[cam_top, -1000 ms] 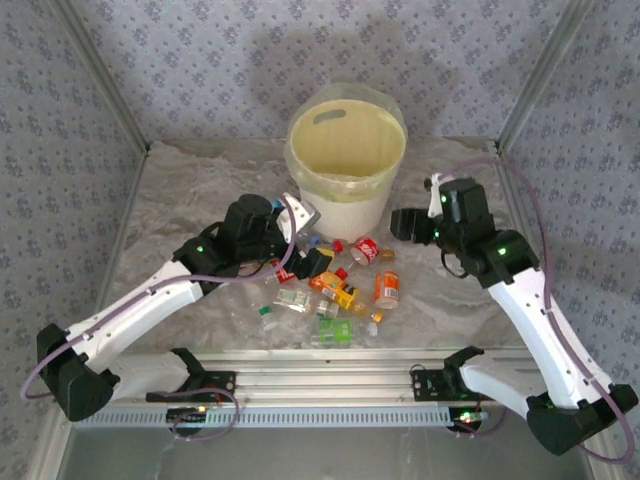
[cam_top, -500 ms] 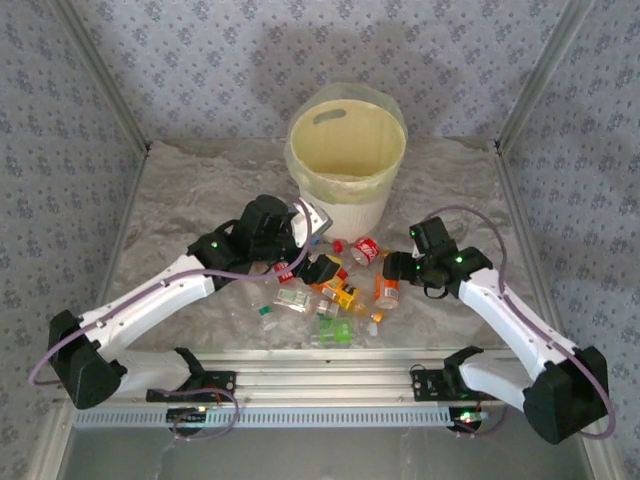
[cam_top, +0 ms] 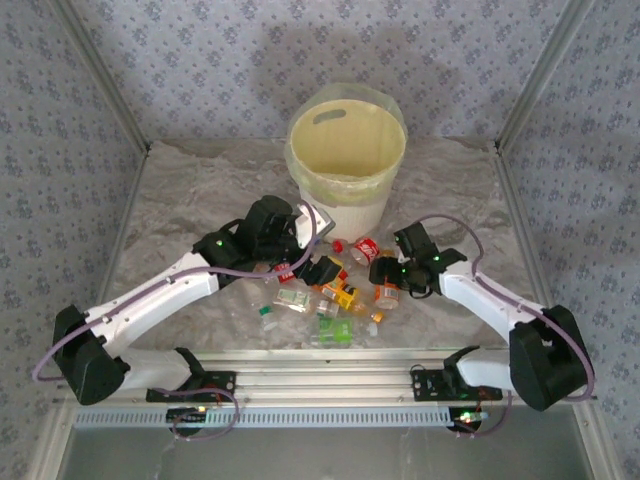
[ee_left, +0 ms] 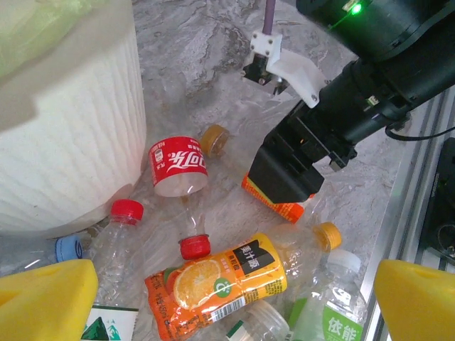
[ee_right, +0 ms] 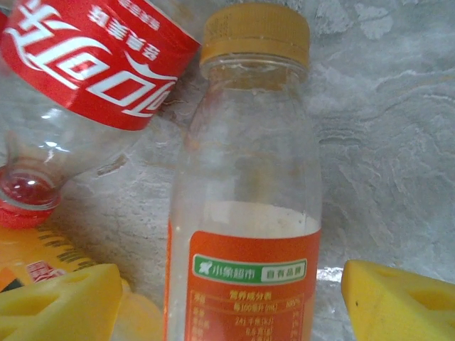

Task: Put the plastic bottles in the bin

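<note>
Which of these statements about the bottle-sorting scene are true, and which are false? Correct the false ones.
1. The bin stands upright. True.
2. The right end effector is clamped on the orange-labelled bottle. False: its fingers stand apart on either side of the bottle, with gaps.
3. That bottle's cap is blue. False: it is orange-yellow.
4. The red-labelled bottle lies on its side near the bin. True.
5. The left end effector holds a bottle. False: it is open and empty.
</note>
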Controlling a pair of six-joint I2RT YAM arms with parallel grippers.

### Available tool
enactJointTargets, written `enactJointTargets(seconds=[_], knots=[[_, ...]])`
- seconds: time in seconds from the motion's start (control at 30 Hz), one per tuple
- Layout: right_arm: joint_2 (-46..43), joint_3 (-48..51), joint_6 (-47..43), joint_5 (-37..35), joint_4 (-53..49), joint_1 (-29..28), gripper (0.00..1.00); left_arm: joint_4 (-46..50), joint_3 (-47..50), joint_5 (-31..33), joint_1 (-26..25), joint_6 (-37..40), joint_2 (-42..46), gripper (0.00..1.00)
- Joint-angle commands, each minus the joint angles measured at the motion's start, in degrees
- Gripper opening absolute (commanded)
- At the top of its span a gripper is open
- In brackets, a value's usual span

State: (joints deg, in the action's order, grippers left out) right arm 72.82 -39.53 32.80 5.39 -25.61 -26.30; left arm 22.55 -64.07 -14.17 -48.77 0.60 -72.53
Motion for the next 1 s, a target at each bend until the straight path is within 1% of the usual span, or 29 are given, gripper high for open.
enactJointTargets(seconds=[0.0,0.17,0.3,0.5,0.6,0.77,0.87,0.97], knots=[[1.13,1.09,1.02,-0.58,2.12,-0.5,0.82,0.21,-2.56,-0.76,-0.42,0.02,-0.24,1.0],[2.84,1.66,1.24,-1.34,3.67,-0.61,0.77,0.39,-2.64,-0.74,-0.45,0.01,-0.33,1.0],[4.01,1.77,1.3,-1.32,4.43,-0.7,0.71,0.33,-2.72,-0.77,-0.4,0.01,-0.24,1.0],[2.55,1.75,1.14,-3.09,3.72,-0.7,0.62,0.38,-2.71,-0.42,-0.44,0.11,0.33,0.99],[-0.55,1.58,0.95,-4.88,1.91,-0.55,0.59,0.14,-2.47,-0.51,-0.44,0.1,0.63,1.0],[-8.5,0.35,0.91,-7.24,-3.32,0.06,0.56,-1.29,-1.55,-1.52,-0.42,0.02,2.4,1.0],[-13.3,-1.83,0.11,-8.57,-6.67,0.3,0.55,-3.28,-0.26,-3.13,-0.12,-0.07,4.5,0.99],[-17.01,-5.28,-1.01,-10.26,-8.54,0.42,0.55,-5.1,0.73,-6.17,0.47,-0.05,6.44,1.0]])
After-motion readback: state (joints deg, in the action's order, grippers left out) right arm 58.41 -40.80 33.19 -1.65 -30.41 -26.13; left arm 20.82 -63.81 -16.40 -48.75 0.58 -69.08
